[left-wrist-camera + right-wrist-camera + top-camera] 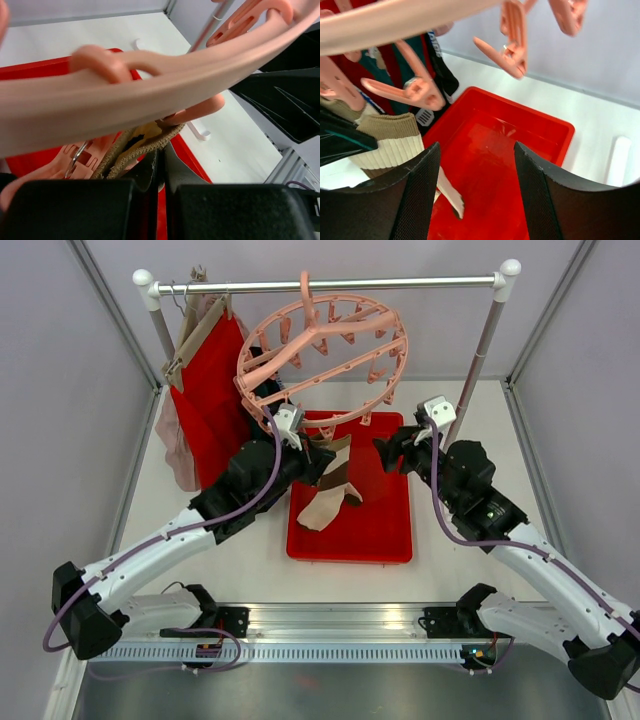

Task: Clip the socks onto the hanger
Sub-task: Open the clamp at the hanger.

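Note:
The pale-pink ring hanger [320, 350] hangs from the rail, its pegs dangling. My left gripper [318, 458] is shut on the cuff of a beige sock [333, 492] that hangs down over the red tray. In the left wrist view the jaws [162, 150] pinch the knitted beige cuff [145, 142] just under the hanger ring [150, 85], beside a pink peg [75, 160]. My right gripper [393, 452] is open and empty, right of the sock. In the right wrist view it [477, 185] is over the tray, with the beige-and-white sock [390, 142], teal socks [410, 67], a black sock [440, 70] and pegs [417, 90] at left.
The red tray [385, 530] lies in the table's middle, its floor [510, 150] showing. A wooden hanger with a red garment [215, 390] and a pink garment [178, 445] hang at the rail's left end. The rail [400, 283] and its right post [480, 365] stand behind.

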Tool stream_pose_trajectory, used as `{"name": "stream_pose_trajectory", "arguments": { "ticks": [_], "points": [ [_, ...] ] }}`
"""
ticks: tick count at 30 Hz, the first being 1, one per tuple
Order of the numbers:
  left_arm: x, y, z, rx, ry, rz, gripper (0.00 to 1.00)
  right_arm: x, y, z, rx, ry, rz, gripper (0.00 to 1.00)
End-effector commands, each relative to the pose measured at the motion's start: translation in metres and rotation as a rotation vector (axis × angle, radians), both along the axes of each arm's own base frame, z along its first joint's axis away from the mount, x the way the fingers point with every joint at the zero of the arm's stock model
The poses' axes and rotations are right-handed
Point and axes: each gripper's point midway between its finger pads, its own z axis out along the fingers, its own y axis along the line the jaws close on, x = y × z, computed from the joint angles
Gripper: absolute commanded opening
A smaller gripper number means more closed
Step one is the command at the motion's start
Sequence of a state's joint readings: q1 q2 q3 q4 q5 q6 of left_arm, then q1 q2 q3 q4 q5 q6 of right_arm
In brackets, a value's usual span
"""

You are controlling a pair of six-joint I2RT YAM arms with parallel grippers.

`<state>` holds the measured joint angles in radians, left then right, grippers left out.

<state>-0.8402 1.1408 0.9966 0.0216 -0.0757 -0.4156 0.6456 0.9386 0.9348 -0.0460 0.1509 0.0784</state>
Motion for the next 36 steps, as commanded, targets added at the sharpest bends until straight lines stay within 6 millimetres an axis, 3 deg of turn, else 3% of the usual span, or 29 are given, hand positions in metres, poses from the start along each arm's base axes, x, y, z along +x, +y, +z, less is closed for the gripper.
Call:
{"name": "stream_pose_trajectory", "arguments": {
  "ticks": [1,11,26,36],
  "points": [
    [0.006,0.023,0.013,0.014,-0.062,0.103,0.02,-0.005,0.014,0.048,0.050,-0.142,0.092,0.67],
    [0.007,0.028,0.021,0.012,-0.085,0.123,0.02,-0.015,0.044,0.067,0.017,-0.236,0.272,0.69],
    [0.002,0.031,0.032,0.006,-0.119,0.105,0.02,-0.017,0.069,0.091,0.067,-0.273,0.377,0.70],
    [0.002,0.030,0.035,0.007,-0.123,0.098,0.02,-0.018,0.086,0.096,0.048,-0.269,0.374,0.70]
  ]
}}
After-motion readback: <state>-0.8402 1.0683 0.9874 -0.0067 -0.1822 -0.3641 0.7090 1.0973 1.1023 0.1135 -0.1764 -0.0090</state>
